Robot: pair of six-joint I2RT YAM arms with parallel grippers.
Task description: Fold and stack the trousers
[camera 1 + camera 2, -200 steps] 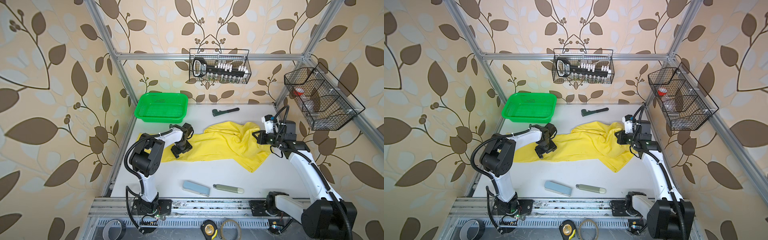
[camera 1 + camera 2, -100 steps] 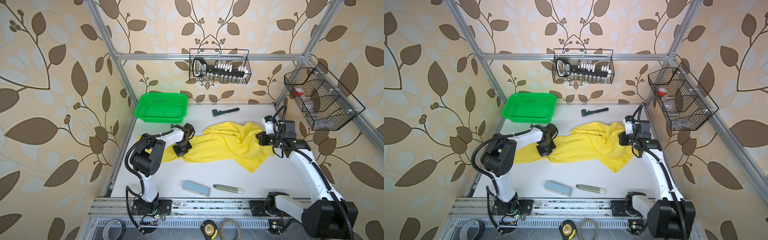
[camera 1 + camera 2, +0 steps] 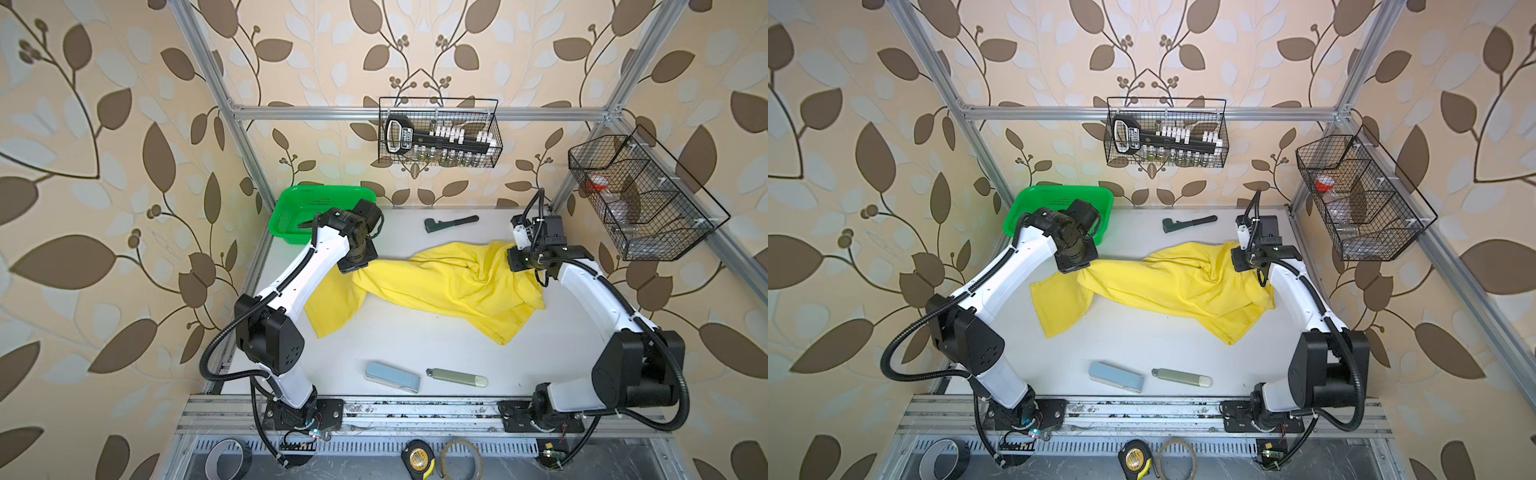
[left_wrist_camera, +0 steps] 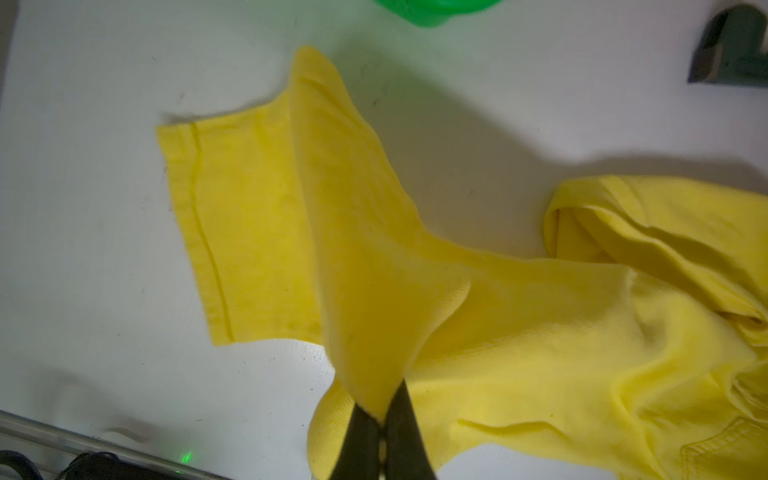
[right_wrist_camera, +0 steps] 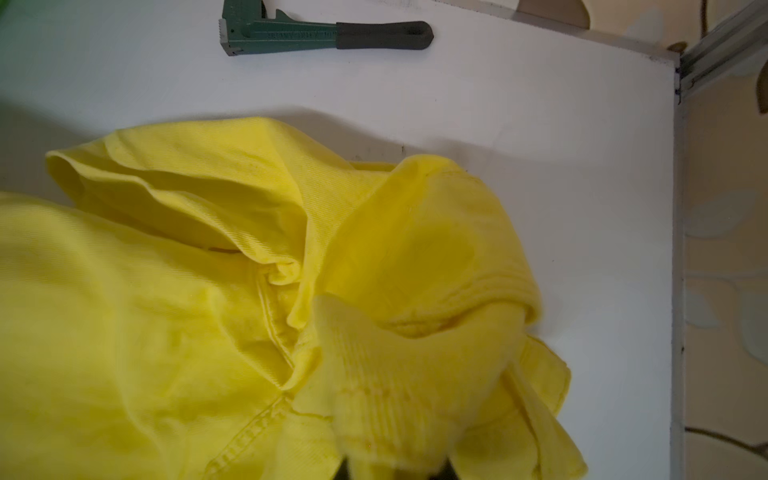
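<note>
while aloft, claws (tight) on trousers

White table: trousers, wrench, basket, case, tube

A green basket sits on the worktop just behind the left fingers. A wrench lies farther off to their right, near the back edge. A blue case and a pale tube lie side by side, well in front of them. Two wire racks hang on the walls.
</note>
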